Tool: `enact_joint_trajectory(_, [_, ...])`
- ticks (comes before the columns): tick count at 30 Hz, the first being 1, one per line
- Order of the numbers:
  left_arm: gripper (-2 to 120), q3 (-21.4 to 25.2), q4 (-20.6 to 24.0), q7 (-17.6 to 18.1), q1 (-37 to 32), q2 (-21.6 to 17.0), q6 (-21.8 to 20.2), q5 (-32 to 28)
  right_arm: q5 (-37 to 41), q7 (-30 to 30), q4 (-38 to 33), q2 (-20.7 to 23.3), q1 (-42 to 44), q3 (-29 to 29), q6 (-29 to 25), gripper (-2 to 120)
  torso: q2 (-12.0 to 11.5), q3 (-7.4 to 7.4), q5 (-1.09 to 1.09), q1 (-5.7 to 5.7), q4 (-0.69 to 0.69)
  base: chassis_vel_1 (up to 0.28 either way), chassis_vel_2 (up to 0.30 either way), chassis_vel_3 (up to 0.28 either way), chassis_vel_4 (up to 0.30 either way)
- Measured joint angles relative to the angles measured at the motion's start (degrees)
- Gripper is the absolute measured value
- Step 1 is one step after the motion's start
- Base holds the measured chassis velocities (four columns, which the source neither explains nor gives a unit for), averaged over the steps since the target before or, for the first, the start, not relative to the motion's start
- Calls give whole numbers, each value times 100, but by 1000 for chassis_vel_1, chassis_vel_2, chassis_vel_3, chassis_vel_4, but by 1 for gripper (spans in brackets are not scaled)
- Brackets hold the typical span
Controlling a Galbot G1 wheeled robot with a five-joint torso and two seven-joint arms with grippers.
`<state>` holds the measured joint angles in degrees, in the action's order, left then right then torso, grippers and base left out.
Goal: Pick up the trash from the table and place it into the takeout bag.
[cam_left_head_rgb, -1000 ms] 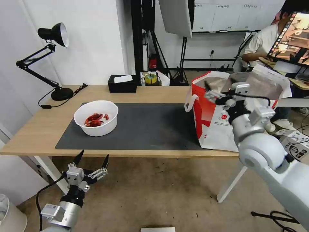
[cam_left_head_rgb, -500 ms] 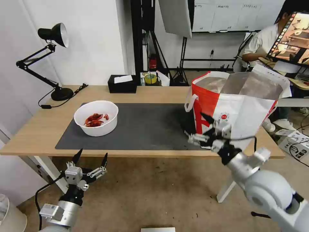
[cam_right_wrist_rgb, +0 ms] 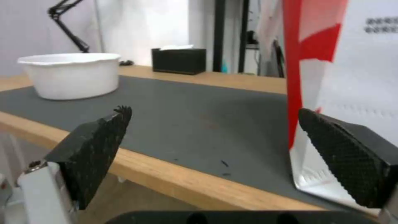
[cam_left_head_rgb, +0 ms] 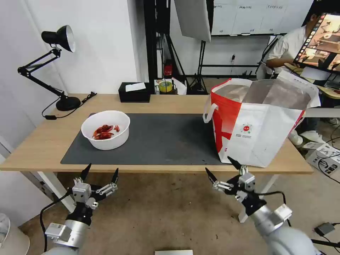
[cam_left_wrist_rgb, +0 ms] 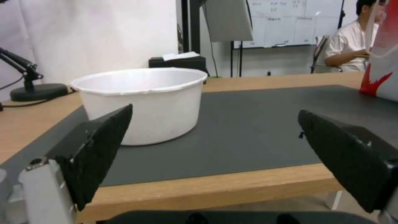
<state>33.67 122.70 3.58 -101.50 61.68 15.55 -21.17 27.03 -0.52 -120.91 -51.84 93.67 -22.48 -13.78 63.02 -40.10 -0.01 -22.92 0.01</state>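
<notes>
Resting on mat, bowl [cam_left_head_rgb: 105, 129] beyond left gripper [cam_left_head_rgb: 100, 172], jaws spread

The counter [cam_left_head_rgb: 170, 101] is light wood with a smooth, pale grain, and its dark grey mat [cam_left_head_rgb: 159, 138] looks matt and faintly scuffed. The bowl [cam_left_head_rgb: 105, 129] is smooth white plastic. The takeout bag [cam_left_head_rgb: 260, 122] has glossy white and red panels and a crinkled silver foil lining. The fingers [cam_left_wrist_rgb: 95, 149] are matt black with a rough dimpled texture.

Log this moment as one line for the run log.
left end effector: open, in front of table edge | right end effector: open, empty, in front of edge | bowl: on mat | takeout bag: upright
</notes>
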Motion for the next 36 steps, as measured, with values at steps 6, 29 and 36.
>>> enact_joint_trajectory(6, [100,15,0,-1,-16,2,9,-2,-260,-424,168,-231,79,61,-29,100,0,0,0,0,-1,0,0,0,0])
enact_joint_trajectory(29, [100,29,1,-5,-6,9,26,-19,-570,-653,225,-313,74,135,-30,100,0,0,0,0,0,0,0,0,0])
enact_joint_trajectory(36, [100,199,97,159,469,-478,-294,-552,-564,-648,221,-309,71,136,-24,100,0,0,-1,0,0,0,0,0,0])
